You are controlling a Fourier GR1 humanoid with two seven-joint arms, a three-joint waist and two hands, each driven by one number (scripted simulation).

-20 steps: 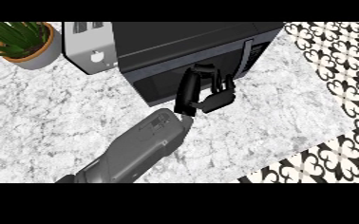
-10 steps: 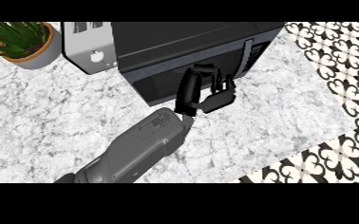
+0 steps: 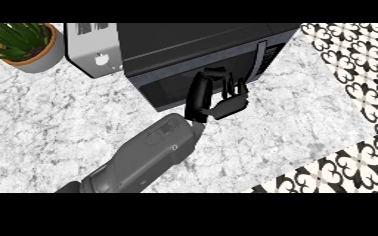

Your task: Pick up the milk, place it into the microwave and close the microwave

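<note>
The black microwave (image 3: 199, 50) stands at the back of the counter. Its door looks shut, and the handle (image 3: 259, 62) runs down the door's right side. My left hand (image 3: 215, 97) is right in front of the door's lower right part. The fingers (image 3: 238, 87) are loosely bent, point at the door and hold nothing. The grey forearm (image 3: 148, 155) comes in from the lower left. No milk shows anywhere. My right hand is out of view.
A potted plant (image 3: 28, 47) stands at the back left. A silver toaster (image 3: 92, 50) sits just left of the microwave. The marble counter (image 3: 66, 120) ends at the right and lower right, where patterned floor tiles (image 3: 339, 170) show.
The left hand stays in front of the microwave door with barely any shift. Nothing else has moved.
</note>
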